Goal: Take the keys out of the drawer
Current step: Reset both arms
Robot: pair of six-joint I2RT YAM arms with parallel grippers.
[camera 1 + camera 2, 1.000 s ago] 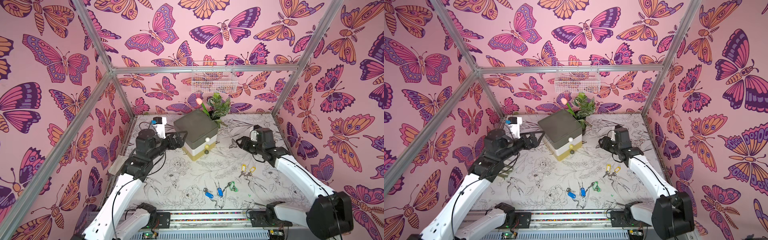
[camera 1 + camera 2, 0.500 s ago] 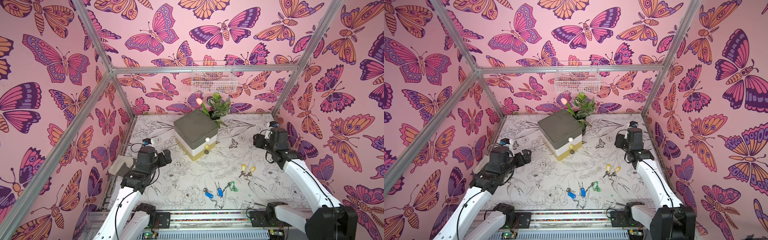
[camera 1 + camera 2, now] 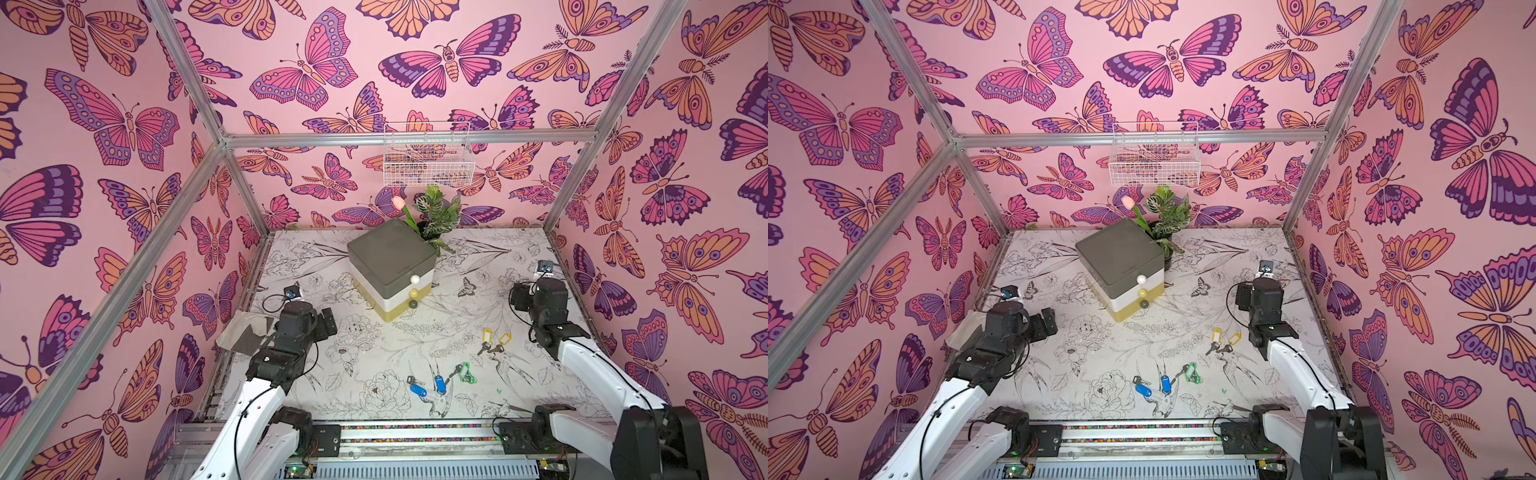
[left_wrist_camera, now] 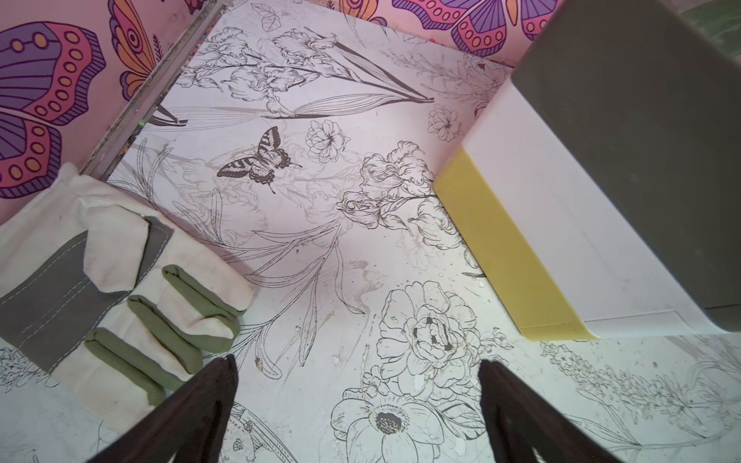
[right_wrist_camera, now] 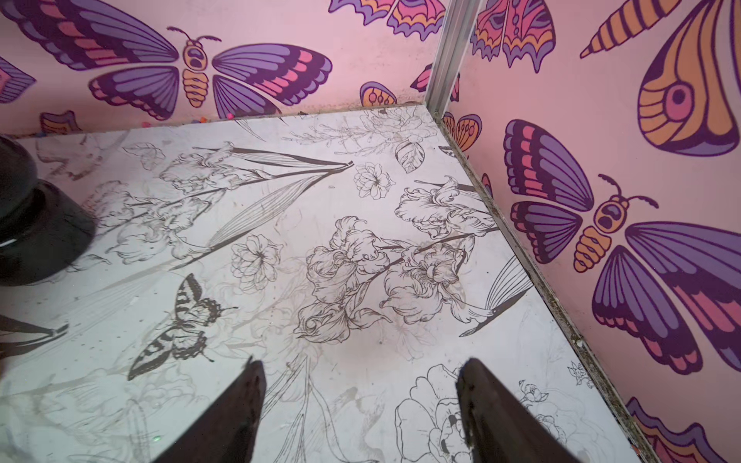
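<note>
Five bunches of keys [image 3: 488,348] lie on the table [image 3: 374,357], outside the drawer unit [image 3: 388,253]. Two have yellow tags [image 3: 487,334], one a green tag [image 3: 466,372], and two have blue tags [image 3: 418,390]. How many keys hang on each ring is too small to tell. The unit's three drawers, one knob each, look shut. The left jaws and right jaws both stand spread, holding nothing, over bare table well apart from the keys. One work glove [image 4: 100,280] lies near the left arm.
</note>
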